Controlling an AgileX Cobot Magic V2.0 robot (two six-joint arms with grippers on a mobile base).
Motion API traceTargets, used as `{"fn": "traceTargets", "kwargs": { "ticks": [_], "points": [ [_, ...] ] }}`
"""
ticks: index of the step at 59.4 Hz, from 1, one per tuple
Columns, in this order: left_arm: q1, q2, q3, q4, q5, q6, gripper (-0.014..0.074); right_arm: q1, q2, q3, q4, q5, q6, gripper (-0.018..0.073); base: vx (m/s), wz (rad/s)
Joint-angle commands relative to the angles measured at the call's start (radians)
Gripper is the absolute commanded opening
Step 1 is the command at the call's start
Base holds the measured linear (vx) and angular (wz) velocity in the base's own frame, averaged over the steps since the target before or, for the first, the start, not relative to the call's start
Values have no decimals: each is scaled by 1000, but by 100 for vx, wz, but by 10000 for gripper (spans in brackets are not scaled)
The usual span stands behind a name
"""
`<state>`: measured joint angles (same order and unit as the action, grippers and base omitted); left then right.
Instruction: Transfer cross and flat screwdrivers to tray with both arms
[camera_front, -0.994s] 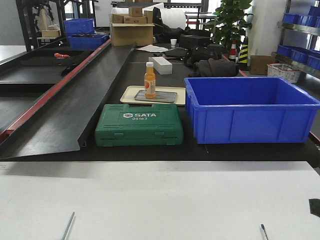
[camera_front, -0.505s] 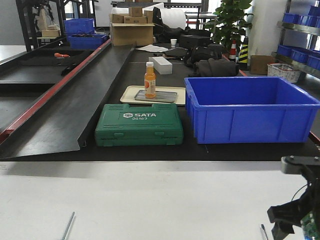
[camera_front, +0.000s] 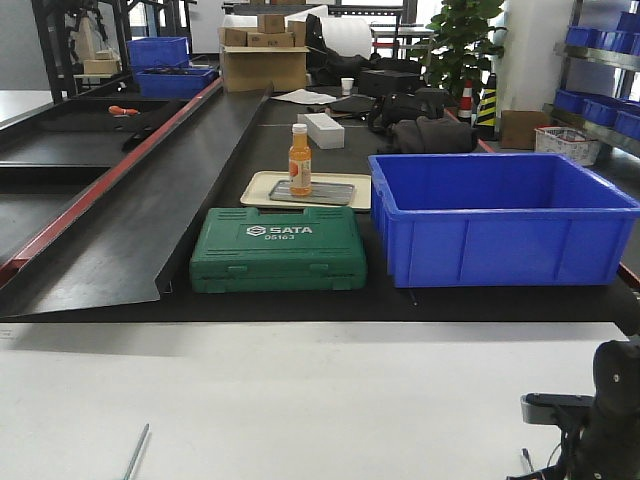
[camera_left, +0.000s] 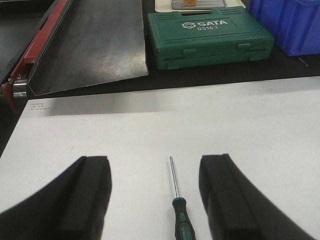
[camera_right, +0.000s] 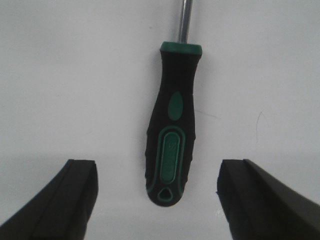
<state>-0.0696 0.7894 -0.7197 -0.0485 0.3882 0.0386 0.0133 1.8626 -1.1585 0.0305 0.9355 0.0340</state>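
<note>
Two screwdrivers lie on the white table (camera_front: 320, 400) in the front view, well apart: the left screwdriver (camera_front: 136, 452) shows only its thin shaft at the bottom edge, and the right screwdriver (camera_front: 527, 460) shows only a tip beside the dark right arm (camera_front: 605, 410) in the lower corner. Beyond the table's far edge sit a green case (camera_front: 278, 248) and a blue bin (camera_front: 500, 215), and behind the case is the cream tray (camera_front: 258, 185) with an orange bottle (camera_front: 299, 160) standing on it.

From the left wrist, the left tool (camera_left: 155, 160) stands apart, both black fingers (camera_left: 85, 195) clear of the left screwdriver, which lies between them, nearer the right-hand finger, with its shaft pointing toward the case.

From the right wrist, the right tool (camera_right: 159, 162) is also spread wide. The black-and-green handle of the right screwdriver lies flat between the fingers, touching neither. Whether either tip is cross or flat cannot be told.
</note>
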Motion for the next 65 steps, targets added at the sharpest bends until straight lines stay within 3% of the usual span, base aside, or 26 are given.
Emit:
{"fn": "traceTargets", "kwargs": {
  "ticks": [1, 9, 32, 43, 49, 61, 65],
  "points": [
    [-1, 3, -31, -10, -76, -9, 513, -6, -16, -28, -63, -34, 26, 528, 0, 0],
    [-1, 3, -31, -10, -75, -9, 513, -6, 24, -28, -97, -62, 42, 526, 0, 0],
    [-1, 3, -31, -10, -46, -9, 513, -6, 108, -28, -20, -145, 41, 522, 0, 0],
    [-1, 3, -31, -10, -42, -9, 513, -6, 135, -28, -17, -159, 38, 473, 0, 0],
    [-1, 3, -31, -10, -36, -9, 513, -6, 144, -28, -17, -157, 38, 375, 0, 0],
    [-1, 3, -31, -11, -26, -46, 513, -5, 148, -28, -17, -141, 37, 1, 0, 0],
    [-1, 3, -31, -11, -23, -93, 513, -5, 148, -28, -17, -138, 35, -14, 0, 0]
  ]
}}
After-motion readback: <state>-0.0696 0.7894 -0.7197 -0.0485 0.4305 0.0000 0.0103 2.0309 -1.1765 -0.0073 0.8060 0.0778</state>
